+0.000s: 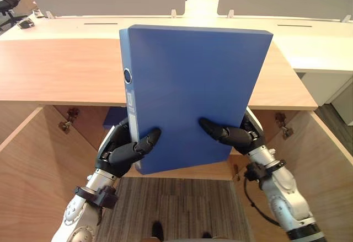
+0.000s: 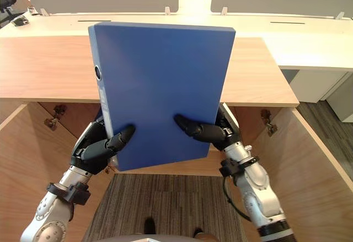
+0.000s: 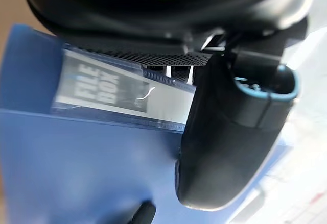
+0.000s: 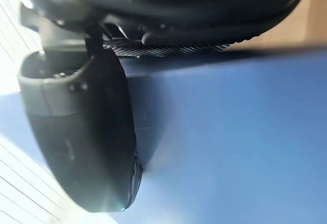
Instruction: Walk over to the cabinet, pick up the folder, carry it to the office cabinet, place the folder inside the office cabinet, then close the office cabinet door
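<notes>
Left eye view: folder (image 1: 187, 87) clamped between both hands. Left hand (image 1: 124, 152) has its thumb curled over the front by the spine, right hand (image 1: 237, 136) has its thumb over the opposite edge. Grip sits low, so most of the folder stands above the hands, covering the cabinet (image 1: 55, 71) opening just beyond them. Doors (image 1: 33, 170) stand open outside each arm. Probably needs lowering to slide in.

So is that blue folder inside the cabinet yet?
Out. The left hand and right hand grip the folder by its left and right sides, raised before the cabinet, whose doors stand open.
</notes>
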Robot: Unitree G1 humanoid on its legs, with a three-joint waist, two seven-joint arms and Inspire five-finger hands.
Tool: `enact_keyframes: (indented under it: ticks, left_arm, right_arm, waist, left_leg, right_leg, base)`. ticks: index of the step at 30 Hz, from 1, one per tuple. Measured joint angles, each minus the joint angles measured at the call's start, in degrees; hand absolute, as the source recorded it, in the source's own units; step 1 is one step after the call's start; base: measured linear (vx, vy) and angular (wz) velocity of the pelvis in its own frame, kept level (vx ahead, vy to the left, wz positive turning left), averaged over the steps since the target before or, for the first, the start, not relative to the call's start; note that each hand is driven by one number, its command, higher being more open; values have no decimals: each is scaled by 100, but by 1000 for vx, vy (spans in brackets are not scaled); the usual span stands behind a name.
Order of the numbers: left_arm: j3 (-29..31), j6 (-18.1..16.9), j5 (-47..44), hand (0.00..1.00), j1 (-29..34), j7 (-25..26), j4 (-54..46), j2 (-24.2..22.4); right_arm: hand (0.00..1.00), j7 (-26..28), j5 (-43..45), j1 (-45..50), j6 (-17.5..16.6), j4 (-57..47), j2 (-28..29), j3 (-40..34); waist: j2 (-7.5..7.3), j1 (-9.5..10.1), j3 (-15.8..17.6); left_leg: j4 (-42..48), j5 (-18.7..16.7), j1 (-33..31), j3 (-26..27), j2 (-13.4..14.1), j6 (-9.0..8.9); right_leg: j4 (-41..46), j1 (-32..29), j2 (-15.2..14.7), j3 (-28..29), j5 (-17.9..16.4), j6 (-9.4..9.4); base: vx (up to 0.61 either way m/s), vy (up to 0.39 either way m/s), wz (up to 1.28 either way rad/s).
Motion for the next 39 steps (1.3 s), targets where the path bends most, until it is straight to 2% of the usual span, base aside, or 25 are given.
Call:
enact_keyframes:
  ticks: [3, 8, 14, 17, 21, 22, 23, 26, 27, 29, 31, 34, 36, 39]
  left_arm:
    - [687, -233, 398, 100, -30, 455, 209, -822]
    - [1705, -427, 914, 100, 20, 1374, 793, -1425]
    - [2054, -469, 1574, 100, 214, 1853, 1363, -1700]
    - [2087, -497, 1912, 100, 219, 1858, 2296, -1680]
    - [1840, -274, 2653, 100, 41, 1818, 4234, -1476]
    - [1619, -180, 2893, 100, -93, 1802, 4988, -1352]
    - [1533, -157, 2970, 100, -198, 1792, 5293, -1311]
    - [1307, -34, 3276, 100, -987, 1771, 6506, -1229]
    - [1307, -24, 3320, 100, -1105, 1774, 6635, -1227]
    - [1296, 15, 3412, 100, -1400, 1784, 6761, -1220]
    - [1281, 12, 3486, 100, -1548, 1817, 6767, -1188]
    - [1073, -12, 3477, 100, -1824, 1862, 6782, -1096]
    - [1067, -70, 3474, 100, -1929, 1890, 6617, -1123]
    - [969, -135, 3412, 100, -2163, 2036, 6245, -1197]
  right_arm:
    - [0, -189, -175, -3, 0, -6, 393, -272]
    - [0, -418, -405, -3, -1, -34, 702, -776]
    - [0, -412, -631, -3, 0, -181, 772, -785]
    - [0, -411, -778, -2, 0, -193, 749, -522]
    - [0, -416, -1334, -47, -1, -155, 647, 199]
    - [0, -439, -1600, -253, -3, 66, 600, 553]
    - [0, -446, -1664, -400, -2, 206, 593, 691]
    - [0, -774, -2573, -1411, 0, 1050, 582, 1307]
    - [0, -821, -2742, -1603, 1, 1229, 585, 1393]
    - [0, -1000, -3204, -2075, 22, 1735, 603, 1627]
    - [0, -1104, -3435, -2270, 73, 1945, 605, 1713]
    - [0, -1229, -3401, -2510, 186, 2175, 683, 1677]
    - [0, -1316, -3268, -2538, 256, 2182, 812, 1550]
    - [0, -1523, -2263, -2933, 263, 2181, 1101, 1226]
  waist:
    - [3, 65, -19]
    - [-7, 128, -26]
    - [-32, 152, -41]
    - [-29, 140, -46]
    - [-40, 116, -31]
    - [-45, 119, 69]
    - [-47, 120, 181]
    - [-21, 158, 898]
    - [-6, 172, 1033]
    - [87, 220, 1523]
    - [174, 258, 1766]
    - [340, 313, 2056]
    - [384, 374, 2086]
    - [397, 417, 2192]
  left_leg:
    - [0, 10, -19, -24, 4, -4]
    - [0, 14, -56, -67, 1, -4]
    - [0, 16, -105, -133, 0, -9]
    - [-1, 20, -133, -138, 6, -14]
    - [7, 54, -369, -130, 32, -18]
    - [37, 83, -479, -108, 73, -8]
    - [41, 95, -496, -98, 78, -9]
    - [737, -97, -1209, -35, 141, -24]
    - [924, -148, -1381, -25, 165, -8]
    - [1612, -375, -1979, -24, 244, 2]
    - [2132, -551, -2448, -32, 291, 21]
    - [2995, -828, -3243, -50, 345, 79]
    - [3480, -1061, -3740, -46, 366, 68]
    - [4307, -1346, -4576, -64, 451, 110]
  right_leg:
    - [0, -3, 3, -22, 0, -1]
    - [-13, -1, -1, -67, 3, 1]
    - [-33, -8, -20, -135, 4, 2]
    - [-34, -38, -23, -139, 3, 2]
    - [-9, -289, -3, -127, 43, -13]
    - [15, -419, 8, -103, 74, -23]
    - [55, -458, 9, -91, 76, -24]
    - [571, -1118, -7, -12, 41, -60]
    - [690, -1264, -5, 14, 29, -65]
    - [1143, -1760, 4, 45, -73, -77]
    - [1651, -2234, -10, 73, -239, -81]
    - [2588, -3065, -81, 116, -575, -83]
    - [3151, -3605, -134, 160, -828, -78]
    - [4021, -4441, -189, 186, -1154, -86]
  base:
    - [-12, 0, 2]
    - [5, -2, 4]
    - [3, 0, 6]
    - [0, 0, 0]
    - [-16, -2, -2]
    - [0, -6, -7]
    - [-35, -2, -8]
    - [-151, 24, -9]
    - [-177, 25, -15]
    - [-172, 31, -9]
    - [-191, 37, -6]
    - [-142, 17, -4]
    - [-128, 7, -2]
    - [-94, -10, 1]
